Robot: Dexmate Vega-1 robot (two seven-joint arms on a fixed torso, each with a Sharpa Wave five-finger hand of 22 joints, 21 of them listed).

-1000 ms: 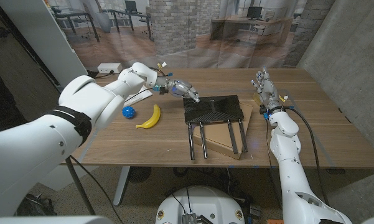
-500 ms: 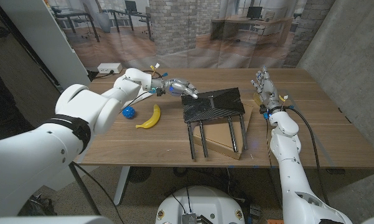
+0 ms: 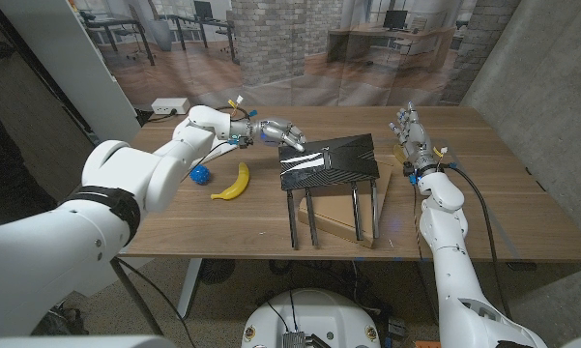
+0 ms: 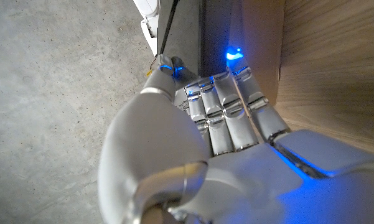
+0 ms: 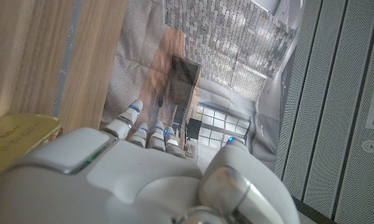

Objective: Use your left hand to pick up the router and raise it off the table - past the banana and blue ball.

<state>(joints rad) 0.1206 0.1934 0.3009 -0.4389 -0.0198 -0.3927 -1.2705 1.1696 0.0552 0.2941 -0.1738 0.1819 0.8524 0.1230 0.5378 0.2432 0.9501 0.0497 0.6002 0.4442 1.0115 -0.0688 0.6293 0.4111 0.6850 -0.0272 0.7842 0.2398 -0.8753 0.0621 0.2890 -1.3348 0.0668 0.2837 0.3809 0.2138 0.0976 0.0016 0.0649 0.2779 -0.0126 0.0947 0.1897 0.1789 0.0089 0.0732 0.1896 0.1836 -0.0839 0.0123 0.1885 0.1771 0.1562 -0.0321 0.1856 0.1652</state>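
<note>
The black router (image 3: 329, 162) is tilted above the table, its left edge gripped by my left hand (image 3: 278, 133). Its thin antennas (image 3: 312, 220) hang down toward the table's front. The yellow banana (image 3: 233, 182) and the small blue ball (image 3: 200, 175) lie on the wood to the left of the router, below my left forearm. In the left wrist view my left hand (image 4: 224, 118) shows its fingers curled in, with a blue light at the tips. My right hand (image 3: 408, 135) stands upright at the router's right, fingers apart, holding nothing; the right wrist view shows its palm side.
A tan cardboard box (image 3: 353, 220) lies on the wooden table (image 3: 483, 203) under and behind the antennas. A white power strip (image 3: 170, 104) sits at the far left corner. A yellowish object (image 5: 18, 143) lies beside my right hand.
My left hand has lifted the router's left side higher and drawn it slightly left; the router tilts more and its antennas hang lower beneath it. The right arm has not moved.
</note>
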